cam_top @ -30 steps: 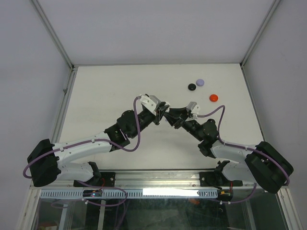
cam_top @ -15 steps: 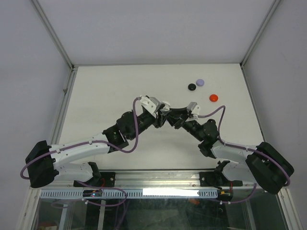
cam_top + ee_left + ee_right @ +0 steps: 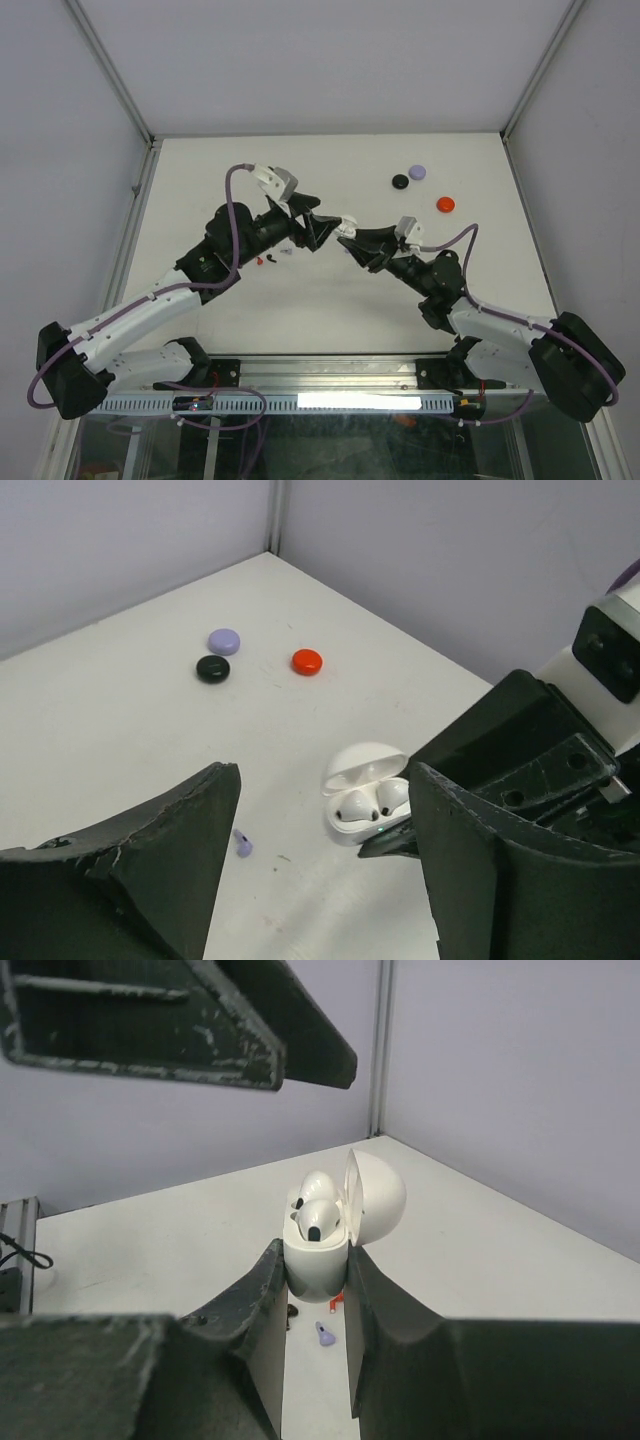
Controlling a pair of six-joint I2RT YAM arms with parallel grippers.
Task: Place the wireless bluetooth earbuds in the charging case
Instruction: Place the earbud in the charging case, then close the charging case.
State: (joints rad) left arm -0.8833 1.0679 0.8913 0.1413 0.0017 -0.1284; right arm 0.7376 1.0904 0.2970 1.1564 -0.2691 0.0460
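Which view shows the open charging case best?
Left wrist: it looks down into the charging case, lid up, two white buds seated. Right wrist shows it side-on, clamped in the right gripper. Top external gives only a small white speck.

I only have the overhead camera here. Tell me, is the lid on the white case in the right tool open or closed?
Observer: Open. The left wrist view shows the charging case with its lid flipped up, and the right wrist view shows the right tool clamped on the case's base.
Operator: Anything inside it?
Observer: Two white earbuds sit side by side in its wells.
Operator: And is the left tool carrying something?
Observer: No. The left tool is open, with nothing between its fingers.
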